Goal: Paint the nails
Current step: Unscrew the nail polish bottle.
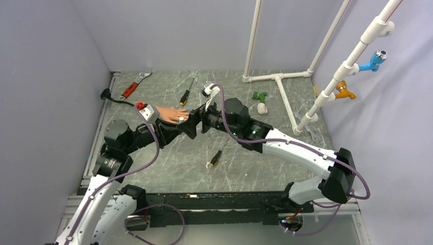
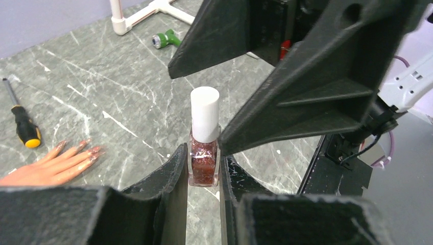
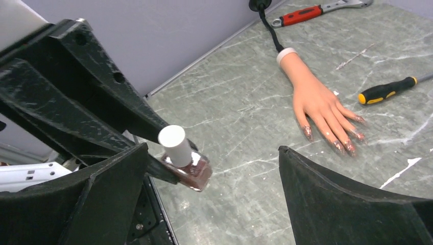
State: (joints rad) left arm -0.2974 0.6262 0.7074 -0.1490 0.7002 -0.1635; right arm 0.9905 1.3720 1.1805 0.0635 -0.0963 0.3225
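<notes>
**Left hand** (image 2: 203, 163): clamped on the glass body of the polish bottle (image 2: 204, 173), holding it upright and apparently raised off the bench (image 2: 102, 107).

**Right hand** (image 3: 213, 149): spread wide, with one jaw on either side of the bottle's top. One jaw is close to it, the other well apart.

**Mannequin hand** (image 3: 314, 99): lies flat on the bench, palm down, near the bottle but apart from it.

**Bottle:** reddish glitter polish, capped.

**Cap** (image 3: 175, 145): white and untouched. The step in hand looks like taking it off. You centre it between the jaws first, and you close on the cap alone, above the glass. Then you turn about the bottle's own axis so the left grip does not slip.

**Nails** (image 3: 350, 147): at the mannequin fingertips, and they appear tinted reddish.
</notes>
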